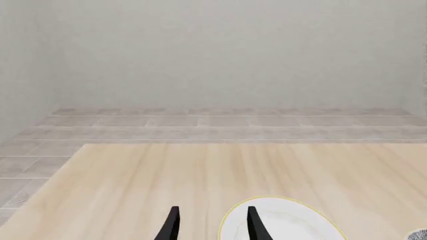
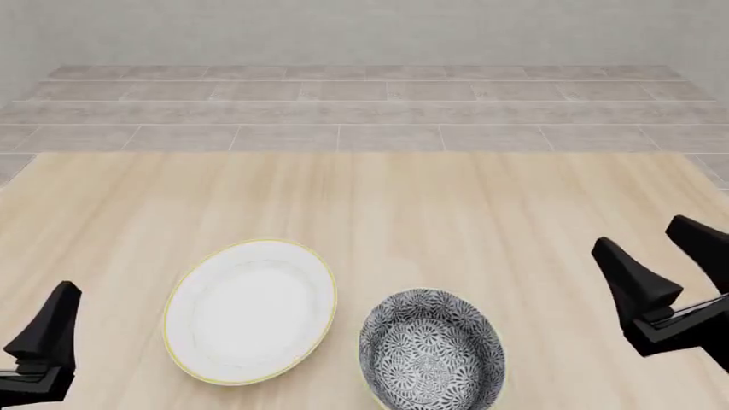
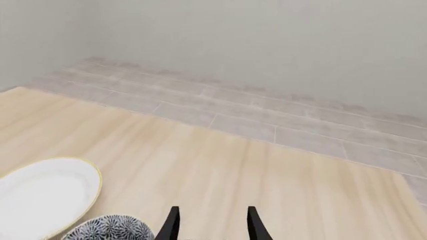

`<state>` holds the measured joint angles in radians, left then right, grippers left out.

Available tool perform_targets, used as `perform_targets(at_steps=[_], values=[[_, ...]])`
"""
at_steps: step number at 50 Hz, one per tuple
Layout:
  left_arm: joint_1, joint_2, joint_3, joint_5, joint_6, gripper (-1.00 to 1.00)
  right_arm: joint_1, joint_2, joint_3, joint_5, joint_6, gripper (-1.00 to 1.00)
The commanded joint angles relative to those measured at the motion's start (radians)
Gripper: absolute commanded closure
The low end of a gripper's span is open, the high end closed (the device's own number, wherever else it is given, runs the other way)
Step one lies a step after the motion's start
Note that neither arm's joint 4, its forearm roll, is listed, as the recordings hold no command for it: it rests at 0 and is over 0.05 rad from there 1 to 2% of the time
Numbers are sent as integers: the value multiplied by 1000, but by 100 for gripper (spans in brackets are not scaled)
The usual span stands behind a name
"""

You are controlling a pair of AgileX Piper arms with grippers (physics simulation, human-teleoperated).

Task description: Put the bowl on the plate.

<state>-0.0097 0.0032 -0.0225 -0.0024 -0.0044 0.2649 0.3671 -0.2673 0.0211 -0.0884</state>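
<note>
Sitting on the wooden table (image 2: 456,205), apart: bowl (image 2: 433,348), its near edge cropped, just right of plate (image 2: 251,309). Showing no writing anywhere. Hovering spread and empty: right gripper (image 2: 667,269). Left gripper (image 2: 46,329) half cropped in front, standing spread in its wrist view.

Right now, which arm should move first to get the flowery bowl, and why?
Probably the right gripper: swing it left and down toward the patterned bowl's near-side rim. The bowl sits on the table beside the white plate, not on it, and lies closer to the right arm. Both grippers are open and hold nothing; the left gripper is off to the left of the plate.
</note>
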Motion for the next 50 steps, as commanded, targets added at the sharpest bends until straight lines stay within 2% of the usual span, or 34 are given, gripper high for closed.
perform_targets(at_steps=[1,24,50], values=[[-1,5,-4,-4,0,-100,30,52,-13,-16,-17,-100],[-7,3,-5,-5,3,-100,65,136,-21,-56,-38,-100],[-14,0,-3,-2,1,-100,114,262,-26,-118,-9,-100]])
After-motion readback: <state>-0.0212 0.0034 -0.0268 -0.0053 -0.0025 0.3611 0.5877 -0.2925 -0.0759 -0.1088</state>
